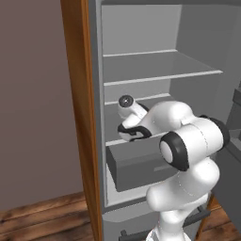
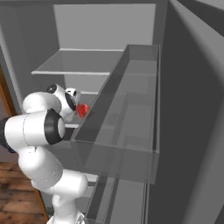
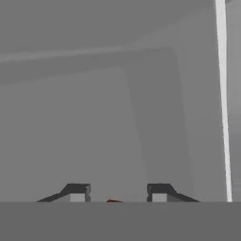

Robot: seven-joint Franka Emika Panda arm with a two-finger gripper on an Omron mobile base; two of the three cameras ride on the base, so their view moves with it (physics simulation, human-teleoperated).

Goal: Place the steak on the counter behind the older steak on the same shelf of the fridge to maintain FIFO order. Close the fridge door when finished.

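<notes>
Gripper [image 3: 117, 194] open near bright red, lumpy steak [image 2: 82, 110] inside fridge [image 1: 141, 61].

Flat, even rendered light, no glare. Fridge [image 1: 141, 70] interior pale grey with soft shadow bands under shelves. Edges slightly soft and low-res; hand view dim grey, one bright vertical streak at right.

A plain mauve wall [image 1: 33, 94] meets what looks like wood-plank floor [image 1: 42, 216] — a brown wooden panel [image 1: 77, 117] alongside.
</notes>
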